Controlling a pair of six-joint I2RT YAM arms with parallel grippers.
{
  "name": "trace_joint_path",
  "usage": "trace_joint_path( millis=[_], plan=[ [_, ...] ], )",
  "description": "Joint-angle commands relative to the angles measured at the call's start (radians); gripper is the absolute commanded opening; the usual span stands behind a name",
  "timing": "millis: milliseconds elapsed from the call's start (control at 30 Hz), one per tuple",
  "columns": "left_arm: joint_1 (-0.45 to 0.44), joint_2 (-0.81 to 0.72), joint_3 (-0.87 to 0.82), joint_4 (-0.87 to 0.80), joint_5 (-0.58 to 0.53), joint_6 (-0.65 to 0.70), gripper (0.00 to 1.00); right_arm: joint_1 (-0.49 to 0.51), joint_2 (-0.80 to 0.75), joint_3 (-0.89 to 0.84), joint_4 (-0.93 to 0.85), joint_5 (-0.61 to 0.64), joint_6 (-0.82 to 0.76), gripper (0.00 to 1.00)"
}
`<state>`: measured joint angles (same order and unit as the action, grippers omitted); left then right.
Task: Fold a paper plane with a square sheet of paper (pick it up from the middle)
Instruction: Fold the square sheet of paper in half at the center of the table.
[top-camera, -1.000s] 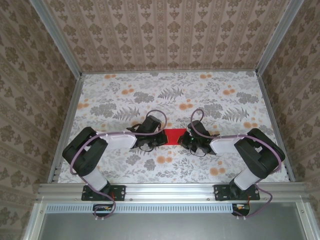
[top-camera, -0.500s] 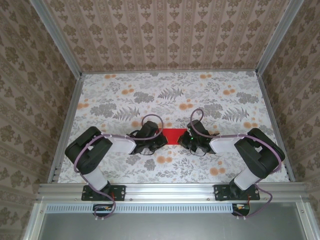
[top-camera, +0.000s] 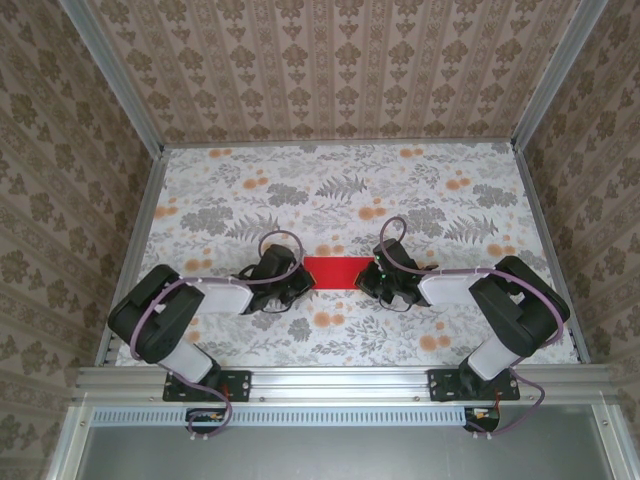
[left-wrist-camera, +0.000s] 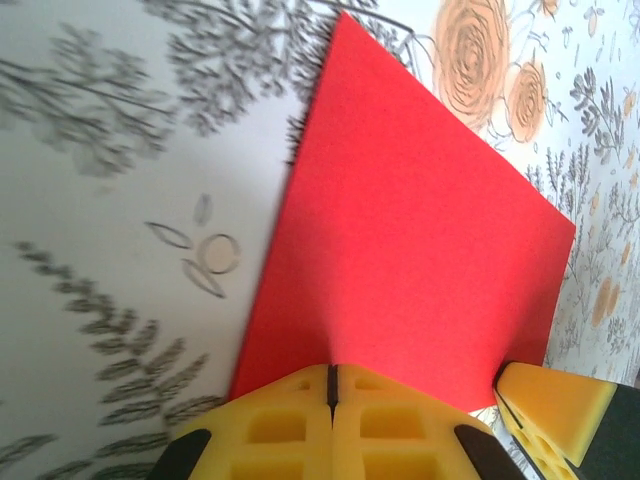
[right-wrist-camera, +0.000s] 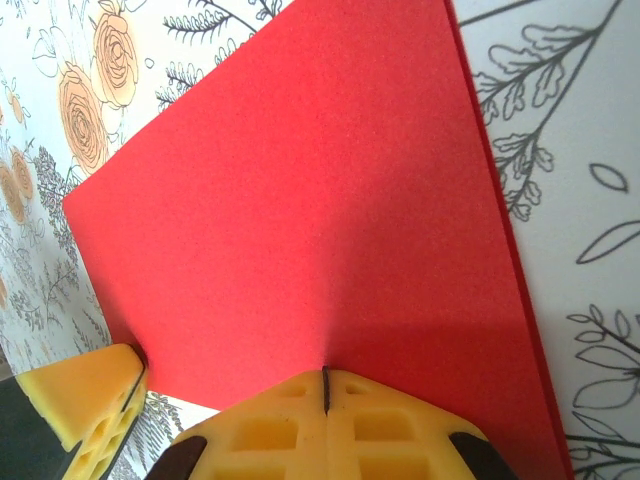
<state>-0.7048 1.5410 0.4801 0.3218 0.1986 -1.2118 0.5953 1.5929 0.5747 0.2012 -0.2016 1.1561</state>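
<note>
L gripper (top-camera: 299, 279) now further left; it + R gripper (top-camera: 368, 278) pressed down on red sheet (top-camera: 335, 271), long axis L–R.

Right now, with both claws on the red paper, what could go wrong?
The left claw and the right claw press down near opposite ends of the red paper; pulling apart could tear it.
Each claw only presses from above, so the paper may slip.
Moving the claws closer could buckle it unevenly.
</note>
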Motion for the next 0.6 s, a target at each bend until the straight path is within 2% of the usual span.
trace_joint_path(
  millis=[0,167,300,400,500,567],
  plan=[
    [0.065,0.011,-0.093,-0.254,-0.156,0.026,0.0,-0.031,0.05,-0.044,-0.271,0.134,-0.004,0.0],
    [0.077,-0.055,-0.058,-0.297,-0.139,0.086,0.0,-0.031,0.041,-0.02,-0.283,0.127,-0.032,0.0],
    [0.098,-0.128,0.065,-0.454,-0.111,0.214,0.0,-0.031,0.016,0.046,-0.331,0.097,-0.129,0.0],
    [0.123,-0.18,0.185,-0.613,-0.101,0.324,0.1,-0.028,-0.011,0.125,-0.401,0.067,-0.237,0.01],
    [0.157,-0.223,0.274,-0.75,-0.106,0.415,0.28,-0.01,-0.027,0.219,-0.498,0.082,-0.318,0.08],
    [0.185,-0.245,0.31,-0.81,-0.112,0.462,0.36,0.013,-0.022,0.278,-0.548,0.108,-0.345,0.13]
  ],
)
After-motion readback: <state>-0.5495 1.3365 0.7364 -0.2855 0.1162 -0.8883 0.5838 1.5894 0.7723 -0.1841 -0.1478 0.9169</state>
